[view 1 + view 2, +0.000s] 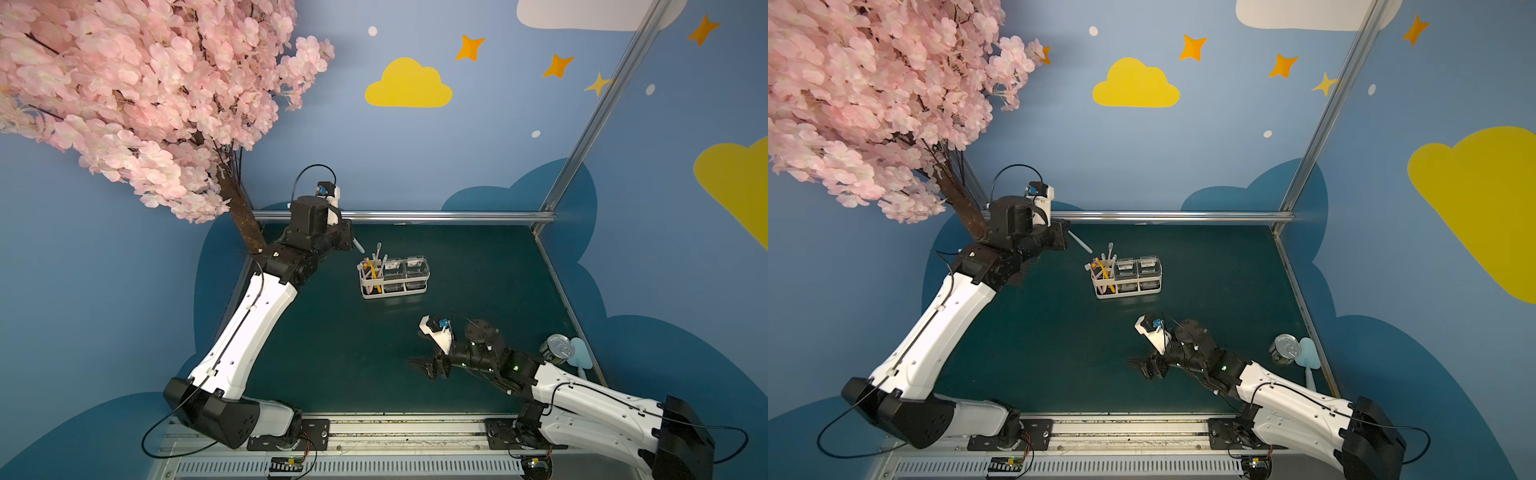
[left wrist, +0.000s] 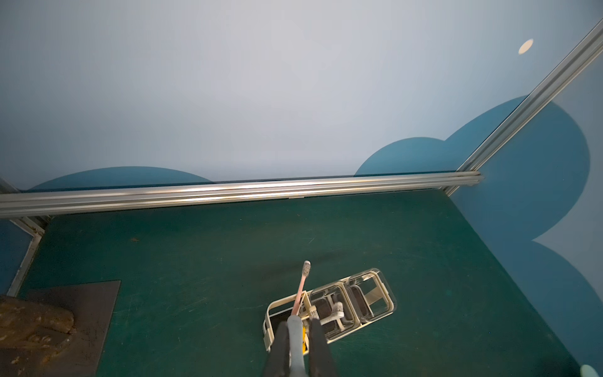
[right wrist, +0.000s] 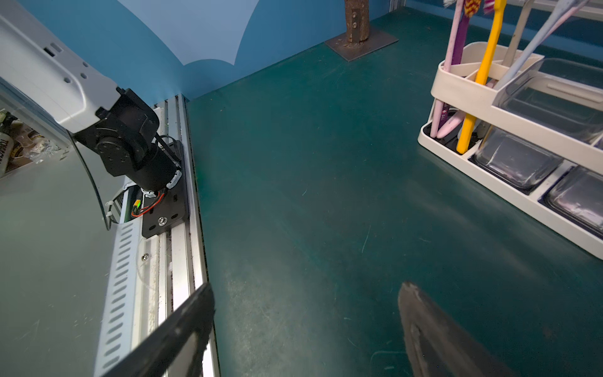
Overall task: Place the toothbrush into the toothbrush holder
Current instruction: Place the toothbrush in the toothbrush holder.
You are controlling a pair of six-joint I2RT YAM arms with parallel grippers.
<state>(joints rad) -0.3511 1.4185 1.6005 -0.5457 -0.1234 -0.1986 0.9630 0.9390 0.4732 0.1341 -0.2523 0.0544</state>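
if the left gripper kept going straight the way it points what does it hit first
Most likely the toothbrush holder: the left gripper, shut on the toothbrush, points at its slot end, where other brushes stand. Depth is hard to judge.

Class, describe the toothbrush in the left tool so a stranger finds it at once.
Find the pink blossom tree; beside its trunk the left arm ends in the left tool, near the white toothbrush holder. It clamps a pale grey toothbrush, the only one not standing in a slot.
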